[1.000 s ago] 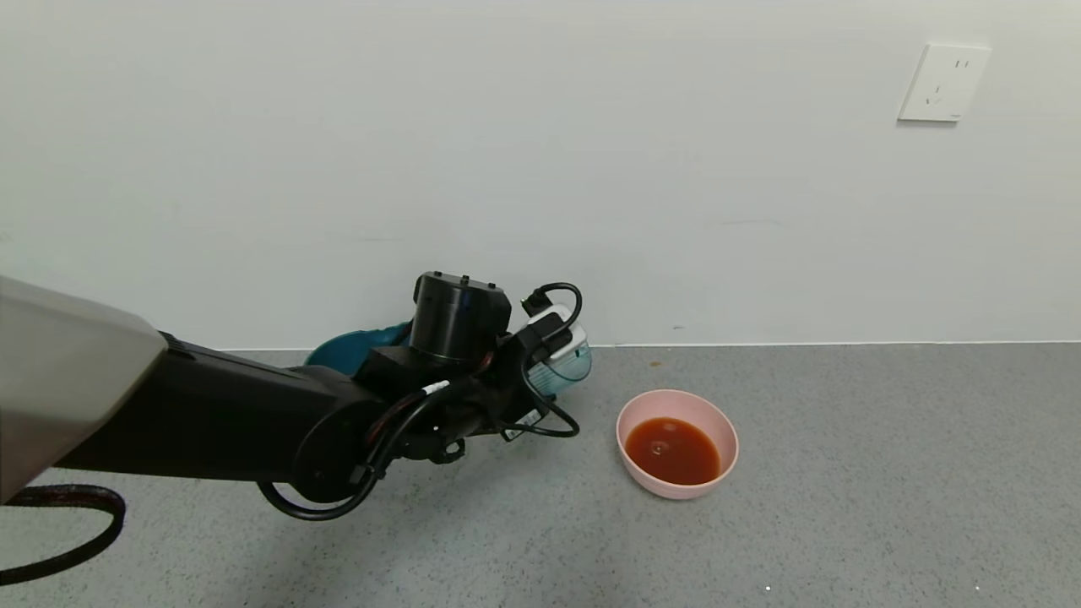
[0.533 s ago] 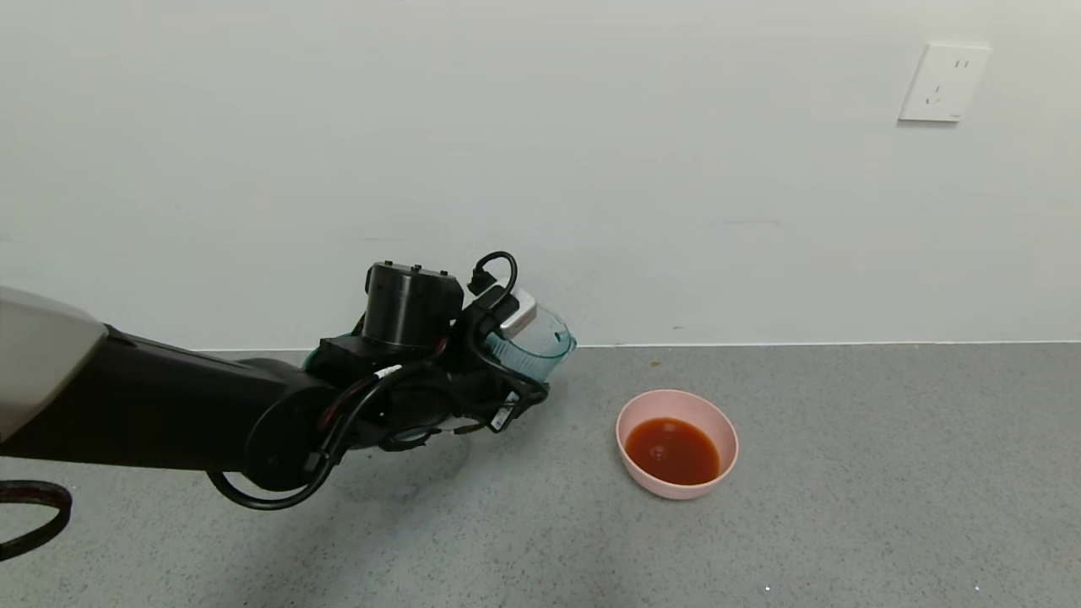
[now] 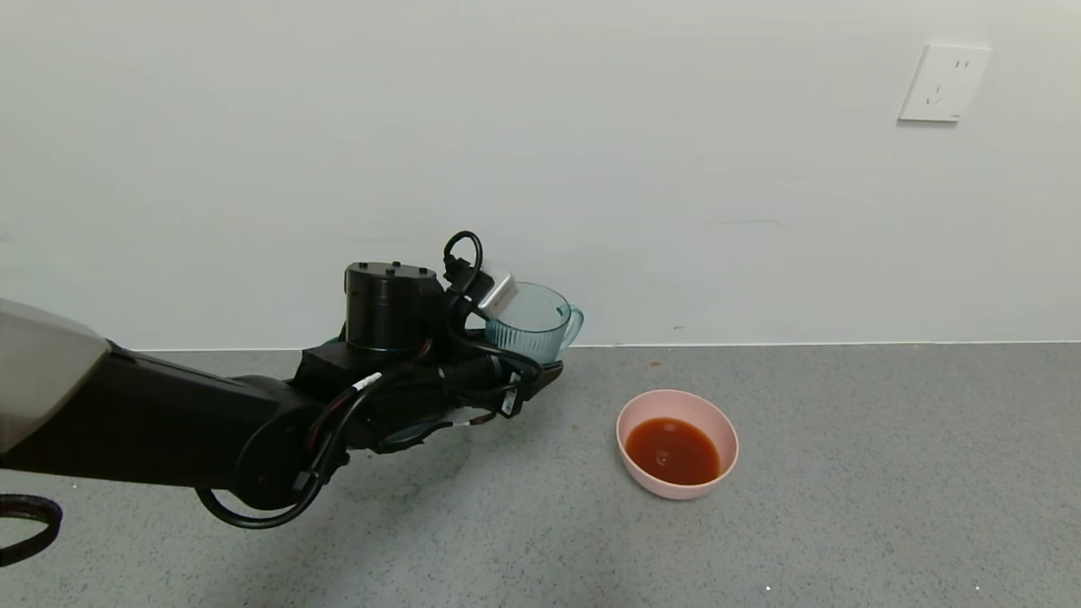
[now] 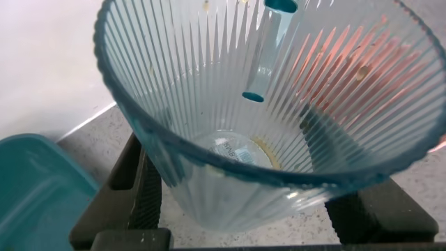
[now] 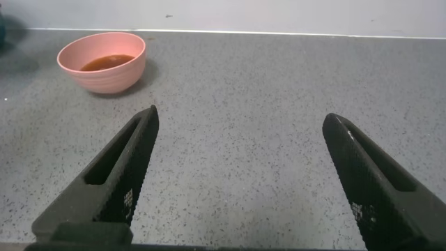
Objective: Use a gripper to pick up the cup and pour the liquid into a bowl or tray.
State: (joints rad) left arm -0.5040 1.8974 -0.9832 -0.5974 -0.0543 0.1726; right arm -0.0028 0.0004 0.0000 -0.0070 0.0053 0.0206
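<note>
While the left arm is reaching across the grey speckled floor (image 3: 844, 507), the left gripper (image 3: 528, 371) is holding the cup (image 3: 530, 325) clamped between its fingers (image 4: 143, 195), which are pressing on the ribbed wall from both sides. The cup is sitting upright in the air near the white wall (image 3: 540, 152), its handle pointing toward the robot's right, and it is hanging off the floor, apart from the bowl (image 3: 718, 422). Seen from the left wrist view, the cup is standing empty apart from faint residue at its base. The bowl is resting on the floor to the right of the cup and nearer the robot, and the liquid (image 3: 673, 450) is lying inside it, orange-red and opaque. A dark teal tub (image 4: 35, 188) is showing just beside the gripper in the left wrist view. The right gripper (image 5: 240, 174) is hovering low over the floor with its jaws spread wide and nothing between them, the bowl lying ahead of it. A wall socket (image 3: 943, 83) is sitting high on the wall.
</note>
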